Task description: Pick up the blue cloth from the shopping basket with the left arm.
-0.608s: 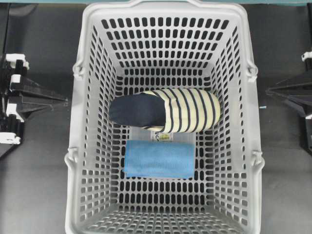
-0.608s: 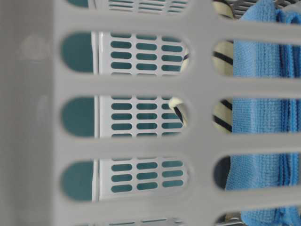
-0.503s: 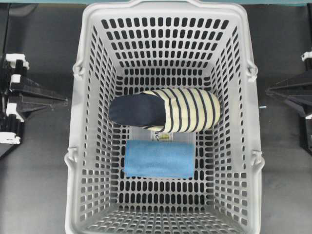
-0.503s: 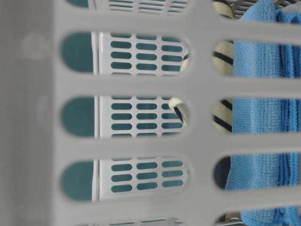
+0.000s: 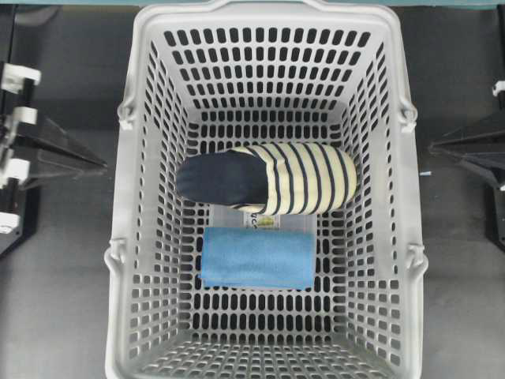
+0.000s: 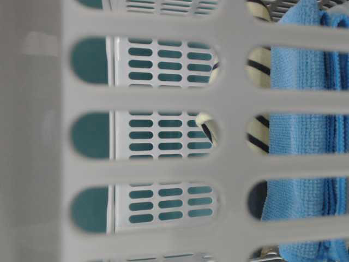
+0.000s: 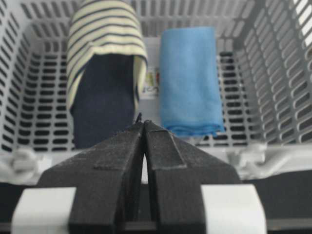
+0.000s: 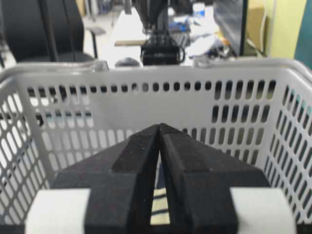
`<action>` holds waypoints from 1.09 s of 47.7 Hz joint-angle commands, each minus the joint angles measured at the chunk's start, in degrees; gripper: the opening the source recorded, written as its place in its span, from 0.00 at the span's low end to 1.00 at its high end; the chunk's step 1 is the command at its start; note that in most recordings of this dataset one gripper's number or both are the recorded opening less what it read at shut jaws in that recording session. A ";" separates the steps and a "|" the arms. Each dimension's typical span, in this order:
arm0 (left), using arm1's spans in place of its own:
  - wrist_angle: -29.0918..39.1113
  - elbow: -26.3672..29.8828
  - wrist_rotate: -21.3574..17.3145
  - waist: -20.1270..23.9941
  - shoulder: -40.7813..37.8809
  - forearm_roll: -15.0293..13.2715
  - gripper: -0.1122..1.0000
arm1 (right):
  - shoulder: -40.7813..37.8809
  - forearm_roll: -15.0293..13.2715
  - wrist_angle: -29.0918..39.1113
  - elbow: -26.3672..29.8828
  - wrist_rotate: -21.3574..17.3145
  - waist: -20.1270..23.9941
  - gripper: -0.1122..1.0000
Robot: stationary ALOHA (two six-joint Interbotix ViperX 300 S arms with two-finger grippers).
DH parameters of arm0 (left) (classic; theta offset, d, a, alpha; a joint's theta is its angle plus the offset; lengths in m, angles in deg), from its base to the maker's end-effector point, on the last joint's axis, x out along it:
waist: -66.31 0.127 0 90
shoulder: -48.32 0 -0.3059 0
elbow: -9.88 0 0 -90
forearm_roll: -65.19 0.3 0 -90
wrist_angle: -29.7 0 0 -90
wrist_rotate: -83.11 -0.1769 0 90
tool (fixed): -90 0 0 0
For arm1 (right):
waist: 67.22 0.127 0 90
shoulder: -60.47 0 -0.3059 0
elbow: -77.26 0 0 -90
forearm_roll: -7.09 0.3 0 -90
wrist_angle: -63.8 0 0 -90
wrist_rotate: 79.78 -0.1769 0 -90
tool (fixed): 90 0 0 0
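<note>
The blue cloth lies folded flat on the floor of the shopping basket, just in front of a navy and cream striped slipper. My left gripper is shut and empty, outside the basket's left wall, pointing at it. In the left wrist view the shut gripper sits above the basket rim, with the cloth ahead and to the right and the slipper ahead and to the left. The cloth shows through the wall slots at table level. My right gripper is shut outside the right wall.
A small printed label lies between slipper and cloth. The tall slotted walls surround both items. In the right wrist view the shut gripper faces the inside of the basket's far wall. Dark tabletop lies on either side.
The left arm's white tags have shifted up and outward in the overhead view, while its tip stays beside the basket's left wall. Cloth, slipper and right arm are where they were.
</note>
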 commanded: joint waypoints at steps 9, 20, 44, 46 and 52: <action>12.04 14.68 -0.35 -1.49 -13.80 0.26 0.10 | 0.26 0.18 1.85 2.20 -0.09 -0.09 0.39; 17.40 23.82 -0.09 -2.64 -25.84 0.26 0.11 | 0.53 0.18 1.93 2.20 -0.18 -0.09 0.83; 21.45 36.30 3.60 -5.36 -46.76 0.26 0.91 | 0.70 0.18 1.93 2.11 -0.18 -0.09 0.81; 21.27 36.30 3.69 -5.45 -47.99 0.26 0.91 | 0.70 0.18 1.93 2.11 -0.18 0.00 0.81; 20.04 36.12 3.69 -5.54 -51.24 0.26 0.90 | 0.79 0.18 1.93 2.02 -0.18 -0.09 0.81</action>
